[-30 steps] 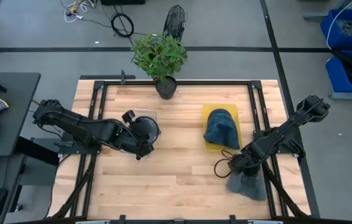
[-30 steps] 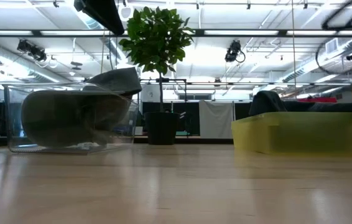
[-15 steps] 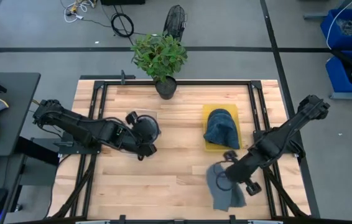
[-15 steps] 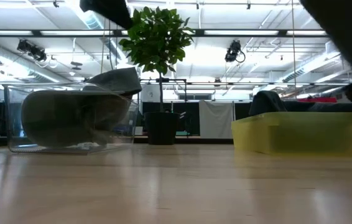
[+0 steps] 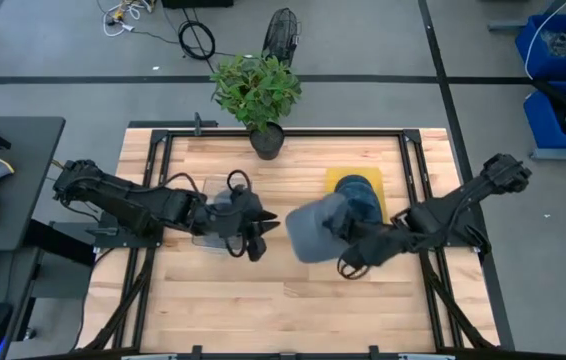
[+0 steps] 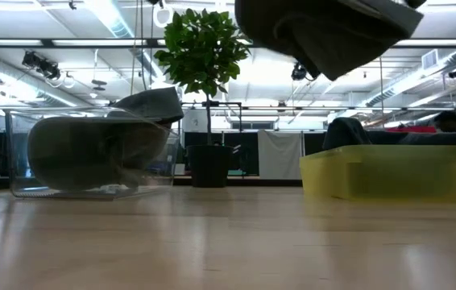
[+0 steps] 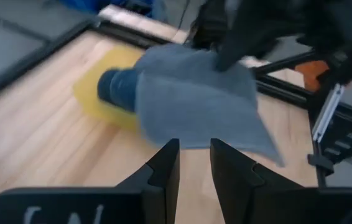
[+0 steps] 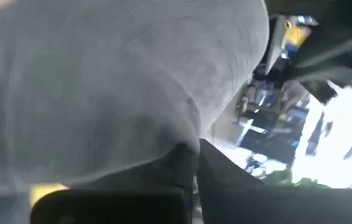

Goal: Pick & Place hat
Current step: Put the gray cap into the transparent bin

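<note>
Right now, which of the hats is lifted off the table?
The grey hat held by the right gripper, in the air mid-table. The blue hat lies in the yellow tray, and another sits in the clear box.

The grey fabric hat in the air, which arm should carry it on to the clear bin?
Left, probably. The right gripper holds the grey fabric hat mid-table, while the left gripper faces it, fingers slightly open, beside the clear plastic bin, suggesting a handover.

Robotics lab: framed workbench [image 5: 263, 290], ceiling strip lights [image 6: 115, 14].
</note>
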`<state>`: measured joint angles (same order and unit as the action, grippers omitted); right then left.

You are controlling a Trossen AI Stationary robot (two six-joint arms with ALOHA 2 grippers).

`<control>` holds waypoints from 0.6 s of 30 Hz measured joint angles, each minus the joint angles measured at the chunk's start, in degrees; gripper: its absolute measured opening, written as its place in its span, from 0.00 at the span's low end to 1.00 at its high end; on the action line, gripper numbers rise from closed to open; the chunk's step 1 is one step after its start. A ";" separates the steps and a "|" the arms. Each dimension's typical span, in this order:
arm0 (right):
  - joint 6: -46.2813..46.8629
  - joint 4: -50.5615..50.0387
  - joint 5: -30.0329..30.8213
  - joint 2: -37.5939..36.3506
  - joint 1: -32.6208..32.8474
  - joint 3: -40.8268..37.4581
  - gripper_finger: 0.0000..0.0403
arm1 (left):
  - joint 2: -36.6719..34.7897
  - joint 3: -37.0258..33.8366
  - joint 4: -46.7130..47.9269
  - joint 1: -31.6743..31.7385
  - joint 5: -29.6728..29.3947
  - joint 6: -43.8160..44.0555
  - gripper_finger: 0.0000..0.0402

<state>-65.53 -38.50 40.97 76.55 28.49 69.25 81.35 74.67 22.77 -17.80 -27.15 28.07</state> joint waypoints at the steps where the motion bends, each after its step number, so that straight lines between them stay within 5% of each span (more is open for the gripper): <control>1: -3.43 -0.04 -0.06 0.00 -0.95 0.00 0.01 | -0.01 0.03 -0.30 -0.03 0.47 -3.41 0.23; 10: -21.80 -0.32 -8.38 0.00 -7.11 -0.02 0.01 | 0.44 0.02 -0.01 -2.55 1.49 -40.42 0.20; 18: -20.63 0.31 -13.48 0.02 -9.48 -0.02 0.01 | 1.60 -0.02 0.43 -4.06 0.08 -53.57 0.29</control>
<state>-86.16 -38.19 27.49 76.58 19.00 69.23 82.95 74.65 23.20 -21.86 -27.07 -25.50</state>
